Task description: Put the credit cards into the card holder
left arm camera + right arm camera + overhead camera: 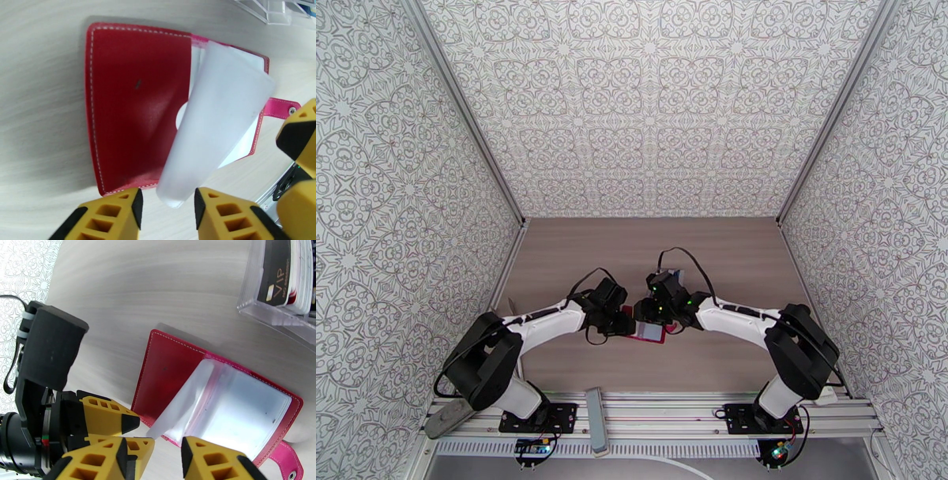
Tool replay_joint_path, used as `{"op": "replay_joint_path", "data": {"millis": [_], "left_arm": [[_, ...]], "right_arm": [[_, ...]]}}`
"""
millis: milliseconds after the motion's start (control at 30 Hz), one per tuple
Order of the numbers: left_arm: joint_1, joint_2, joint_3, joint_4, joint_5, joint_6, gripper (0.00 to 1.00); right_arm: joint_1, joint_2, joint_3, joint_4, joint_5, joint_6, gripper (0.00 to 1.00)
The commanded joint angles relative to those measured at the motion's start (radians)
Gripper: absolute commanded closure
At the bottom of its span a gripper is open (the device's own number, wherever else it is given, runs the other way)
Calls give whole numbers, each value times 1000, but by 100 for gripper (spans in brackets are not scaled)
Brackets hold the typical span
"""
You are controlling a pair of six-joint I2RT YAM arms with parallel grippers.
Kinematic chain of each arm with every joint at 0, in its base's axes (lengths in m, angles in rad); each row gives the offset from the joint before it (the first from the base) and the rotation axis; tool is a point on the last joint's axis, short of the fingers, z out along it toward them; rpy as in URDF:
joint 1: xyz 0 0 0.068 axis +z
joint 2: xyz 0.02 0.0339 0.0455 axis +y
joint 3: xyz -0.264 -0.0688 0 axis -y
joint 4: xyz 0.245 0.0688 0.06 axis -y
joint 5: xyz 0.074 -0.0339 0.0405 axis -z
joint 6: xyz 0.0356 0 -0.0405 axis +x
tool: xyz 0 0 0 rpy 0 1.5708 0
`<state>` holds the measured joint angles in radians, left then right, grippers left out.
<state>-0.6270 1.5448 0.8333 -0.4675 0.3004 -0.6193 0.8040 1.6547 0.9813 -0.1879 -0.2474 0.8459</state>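
Red card holder [130, 106] lies open on the surface [158, 287], btw both tools. Left tool [168, 215] sits round a clear pocket flap [221, 118], prob. lifting it for a card; can't tell if it pinches. Right tool [168, 461] is a bit open, empty. Credit cards [276, 275] stand in a clear box [272, 317] nearby. The curled flap leaves the pockets uncovered.

Top view: the card holder [652, 333] is partly hidden by the left tool [622, 322] and right tool [668, 317], its whitish pockets and red edge showing. Right wrist view: the clear box [268, 317] of credit cards [276, 275] runs off the far right edge.
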Motion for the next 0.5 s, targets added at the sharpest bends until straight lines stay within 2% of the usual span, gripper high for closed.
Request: {"op": "replay_joint_path", "data": {"millis": [0,467], "left_arm": [[9,-31,45,-30,-20,30,57],[33,-22,96,-115,-151,103,56]], "right_arm": [[0,-20,-15,9,-16,0,58],[-6,-9,-23,28,-27,5,58]]}}
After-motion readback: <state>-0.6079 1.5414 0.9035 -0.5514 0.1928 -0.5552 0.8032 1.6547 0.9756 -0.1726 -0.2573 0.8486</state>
